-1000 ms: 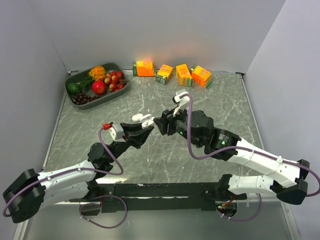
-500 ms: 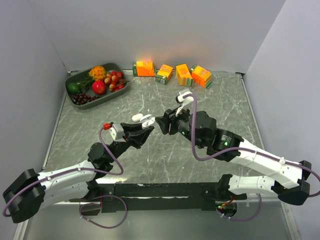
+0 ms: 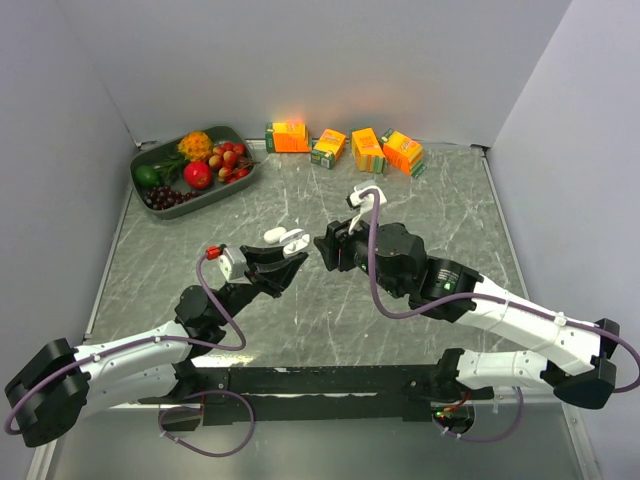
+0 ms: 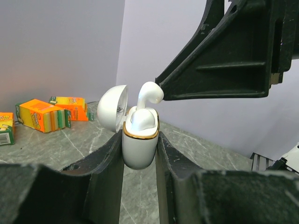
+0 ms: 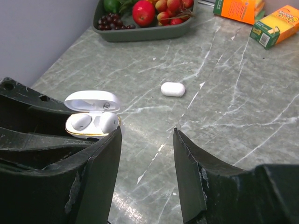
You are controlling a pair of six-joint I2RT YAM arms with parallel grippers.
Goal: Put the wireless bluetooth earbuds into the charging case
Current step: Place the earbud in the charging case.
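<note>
My left gripper is shut on the white charging case with a gold rim, held off the table with its lid open. The case holds two white earbuds. In the left wrist view one sits low and the other stands up out of its slot. Both show side by side in the right wrist view. My right gripper is open and empty, and its left fingertip is right beside the raised earbud. A small white oblong piece lies on the table beyond the case.
A grey tray of fruit stands at the back left. Several orange and yellow boxes line the back wall. Grey walls close in the table on three sides.
My right arm has shifted slightly, and its gripper has stayed close to the case. My left arm and the case have barely moved.
</note>
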